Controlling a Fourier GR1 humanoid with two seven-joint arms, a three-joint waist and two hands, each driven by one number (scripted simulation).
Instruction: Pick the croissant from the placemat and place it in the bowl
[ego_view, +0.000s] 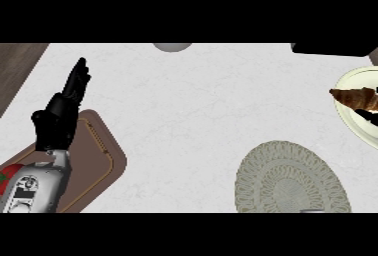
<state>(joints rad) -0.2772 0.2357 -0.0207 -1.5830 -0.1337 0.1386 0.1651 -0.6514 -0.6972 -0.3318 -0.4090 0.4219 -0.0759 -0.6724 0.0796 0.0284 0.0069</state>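
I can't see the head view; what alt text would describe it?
A brown croissant sits over a pale green bowl at the right edge, black fingers beneath it. The round woven grey placemat has no croissant on it; the open left hand rests at left.

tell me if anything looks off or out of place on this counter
Nothing is spilled or damaged. The croissant sits over the bowl at the right edge with black fingertips on it, so the woven placemat has no croissant on it. The left robot hand rests open above the brown board.
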